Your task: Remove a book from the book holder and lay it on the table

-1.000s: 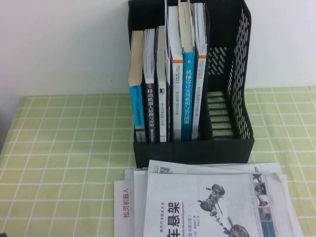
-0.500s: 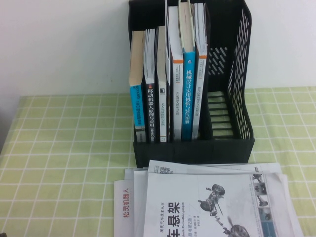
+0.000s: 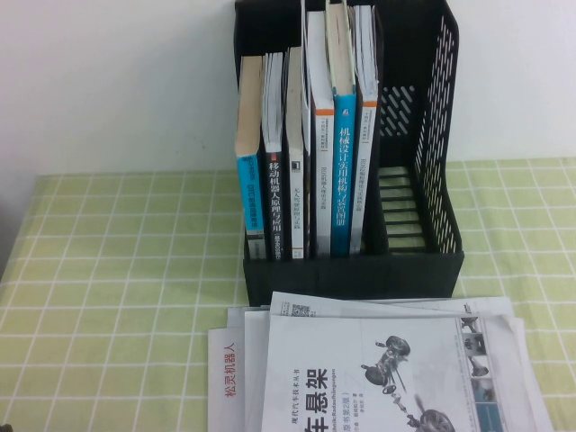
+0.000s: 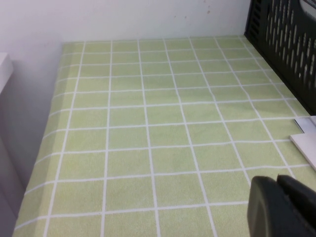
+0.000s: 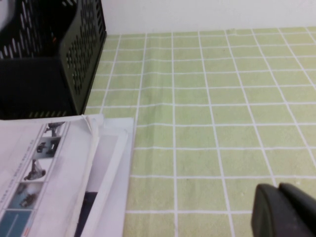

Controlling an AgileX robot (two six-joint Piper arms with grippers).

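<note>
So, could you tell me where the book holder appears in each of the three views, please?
High view: the book holder stands top centre, behind the book.
Left wrist view: its perforated wall fills the top right corner.
Right wrist view: it fills the top left corner.
Shared landmark: the table.
Neither gripper shows clearly.

Matt black plastic book holder (image 3: 423, 135); cloth-covered table (image 3: 117, 270); paper book (image 3: 378, 378).

**Both arms parked outside the overhead view**

The left gripper (image 4: 282, 207) is hovering above the worktop (image 4: 148, 123), its dark fingers lying together. The right gripper (image 5: 286, 212) is hovering likewise over the worktop, fingers pressed together, holding nothing.
</note>
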